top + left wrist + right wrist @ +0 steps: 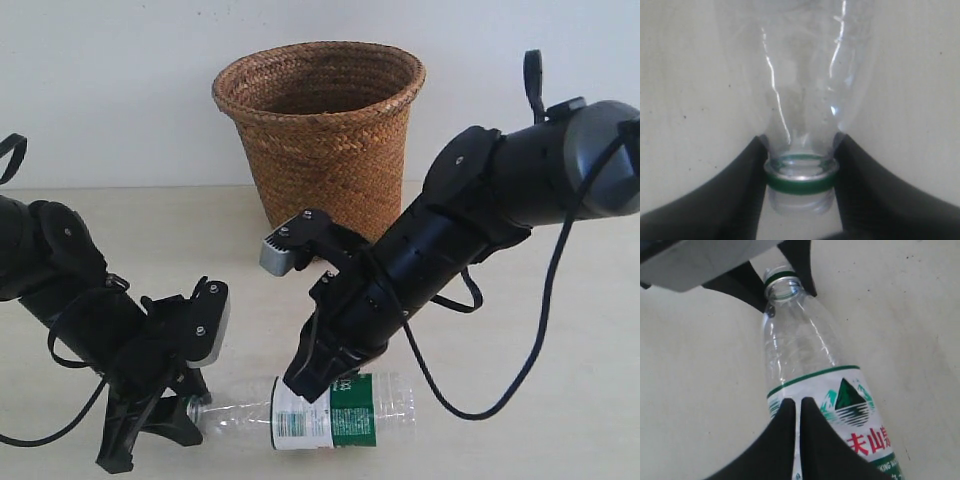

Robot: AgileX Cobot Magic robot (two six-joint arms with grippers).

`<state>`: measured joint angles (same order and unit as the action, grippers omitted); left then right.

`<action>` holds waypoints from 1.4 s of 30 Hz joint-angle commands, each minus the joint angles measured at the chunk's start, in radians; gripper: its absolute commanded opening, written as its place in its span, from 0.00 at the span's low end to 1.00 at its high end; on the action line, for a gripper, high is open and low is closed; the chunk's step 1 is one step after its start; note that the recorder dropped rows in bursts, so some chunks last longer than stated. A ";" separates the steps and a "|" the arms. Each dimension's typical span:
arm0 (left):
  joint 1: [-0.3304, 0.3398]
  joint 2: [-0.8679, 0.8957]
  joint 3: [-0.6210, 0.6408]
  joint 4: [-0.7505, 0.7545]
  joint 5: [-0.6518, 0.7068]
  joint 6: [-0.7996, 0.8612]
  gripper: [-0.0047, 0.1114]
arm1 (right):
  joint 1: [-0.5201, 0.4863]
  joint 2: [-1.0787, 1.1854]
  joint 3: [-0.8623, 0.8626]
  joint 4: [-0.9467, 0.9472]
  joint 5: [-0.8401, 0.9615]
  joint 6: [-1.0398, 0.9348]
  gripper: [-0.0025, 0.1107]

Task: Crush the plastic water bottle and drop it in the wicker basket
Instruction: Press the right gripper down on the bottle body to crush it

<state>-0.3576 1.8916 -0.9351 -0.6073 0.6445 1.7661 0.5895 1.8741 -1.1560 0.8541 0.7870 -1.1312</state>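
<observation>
Jaws: my left gripper (800, 167) clamped the bottle (380, 408) neck; my right gripper (799, 405) nearly closed, tips on the label (850, 405), grip unclear | bottle lay sideways, lower centre | basket (320, 130) stood upper centre, apart.

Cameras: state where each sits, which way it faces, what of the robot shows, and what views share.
Exterior view: stands apart, facing the wall, tilted down at the table; shows the left gripper, right gripper, basket, lying bottle.
Left wrist view: on the left wrist, looking along its fingers clamping the bottle's neck.
Right wrist view: on the right wrist, looking past its fingers at the bottle's label; left gripper beyond.
Shared: all show the bottle; exterior and right wrist views show the left gripper at its neck.
</observation>
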 commanded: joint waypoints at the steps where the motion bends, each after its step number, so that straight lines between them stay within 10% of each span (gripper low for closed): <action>1: -0.004 -0.002 0.005 -0.005 0.010 -0.010 0.08 | 0.001 0.044 -0.022 -0.002 0.010 0.008 0.02; 42: -0.004 -0.002 0.005 -0.006 0.038 -0.074 0.08 | -0.001 0.464 -0.312 -0.570 0.317 0.511 0.02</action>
<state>-0.3616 1.8916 -0.9351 -0.6195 0.6911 1.7101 0.5895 2.2484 -1.5069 0.5886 1.1301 -0.6169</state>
